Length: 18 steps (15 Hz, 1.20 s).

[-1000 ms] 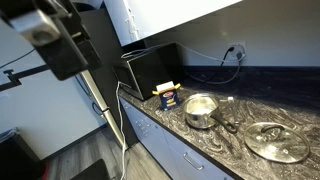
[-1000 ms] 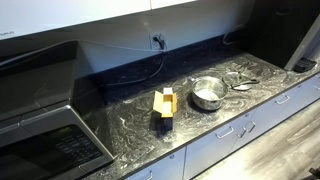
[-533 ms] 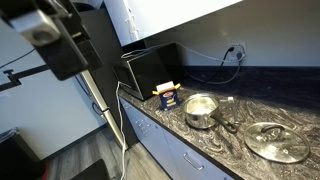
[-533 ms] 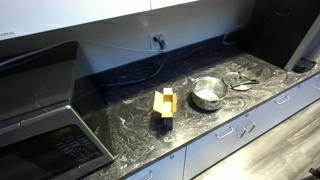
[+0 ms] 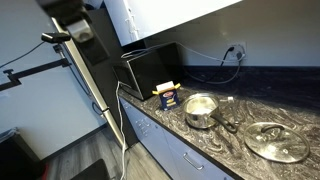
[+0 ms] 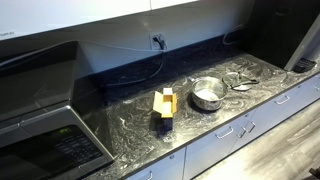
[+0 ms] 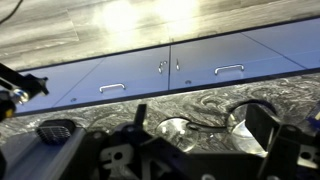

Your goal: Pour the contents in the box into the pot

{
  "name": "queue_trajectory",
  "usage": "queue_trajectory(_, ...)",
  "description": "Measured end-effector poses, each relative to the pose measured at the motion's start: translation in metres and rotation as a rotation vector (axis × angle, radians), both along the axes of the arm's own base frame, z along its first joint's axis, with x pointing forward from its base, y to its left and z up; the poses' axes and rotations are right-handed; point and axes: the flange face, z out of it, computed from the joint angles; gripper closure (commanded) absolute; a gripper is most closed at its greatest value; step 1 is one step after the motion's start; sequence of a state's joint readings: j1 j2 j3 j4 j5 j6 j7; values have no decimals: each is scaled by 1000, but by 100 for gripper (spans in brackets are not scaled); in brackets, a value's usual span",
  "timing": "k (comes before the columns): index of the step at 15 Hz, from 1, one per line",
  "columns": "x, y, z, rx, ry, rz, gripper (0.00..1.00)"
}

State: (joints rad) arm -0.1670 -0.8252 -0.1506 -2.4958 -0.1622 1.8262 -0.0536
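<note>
The box (image 5: pixel 168 95) is a small blue carton with yellow top flaps, standing upright on the dark marbled counter; it also shows in an exterior view (image 6: pixel 164 104). Its contents are hidden inside. The pot (image 5: pixel 200 110), shiny steel with a long handle, stands beside it and shows again in an exterior view (image 6: pixel 207 94) and in the wrist view (image 7: pixel 245 122). My gripper (image 7: pixel 165 142) is open and empty, high above and well apart from the counter. My arm (image 5: pixel 76 22) shows at the upper left. The box is partly in the wrist view, at the right edge.
A round glass lid (image 5: pixel 277 141) lies on the counter past the pot's handle. A large black appliance (image 5: pixel 150 67) stands behind the box. A cable runs from a wall socket (image 5: pixel 237 49). The counter edge drops to blue cabinets (image 7: pixel 165 70).
My arm has moved slightly, at the same height, in the exterior view. The box, pot and lid have not moved.
</note>
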Motion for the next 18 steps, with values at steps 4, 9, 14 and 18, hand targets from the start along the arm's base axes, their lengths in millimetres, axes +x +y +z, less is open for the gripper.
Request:
queue_trajectory(4,30,82,0,-37,-16,217,0)
queue_trajectory(9,54,154,-22,-125,26,481,0)
queue_trajectory(14,63,156,-27,-145,52,542,0)
queue_trajectory(18,74,159,-44,-227,118,584,0)
